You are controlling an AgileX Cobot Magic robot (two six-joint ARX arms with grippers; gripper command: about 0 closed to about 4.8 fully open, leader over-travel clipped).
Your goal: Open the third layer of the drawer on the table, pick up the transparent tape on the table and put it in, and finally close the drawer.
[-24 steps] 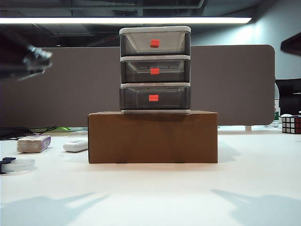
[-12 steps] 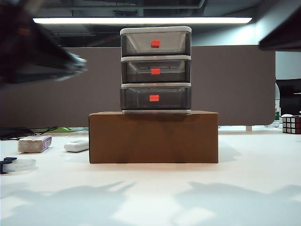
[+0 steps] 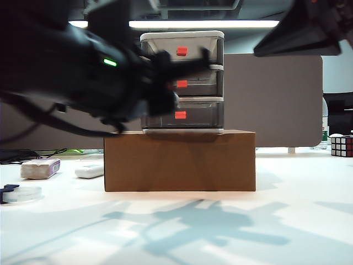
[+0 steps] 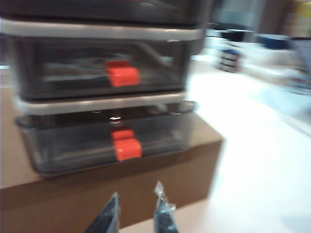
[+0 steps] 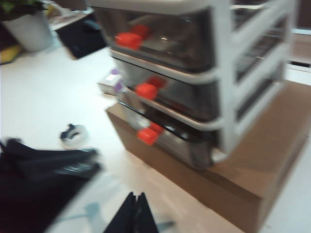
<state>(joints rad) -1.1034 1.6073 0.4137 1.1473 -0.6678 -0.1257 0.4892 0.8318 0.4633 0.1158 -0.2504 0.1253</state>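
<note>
Transparent tape (image 3: 21, 192) lies untouched near left edge of table (image 3: 287, 221), well apart from both arms. Left gripper (image 4: 137, 209), a second ago at far left, now swung in before drawer (image 3: 182, 81); opening step only begins. Its fingers (image 4: 110, 218) narrowly apart, hold nothing, aimed below red handle (image 4: 128, 148) of third layer of the drawer (image 4: 107, 141), not touching. Right gripper (image 5: 134, 212) pressed together, empty, raised beside the drawer's right side. Brown box (image 3: 180, 160) carries the drawer.

Exterior camera faces the drawer (image 3: 182, 83) low, head-on; both wrist cameras share it, close.
</note>
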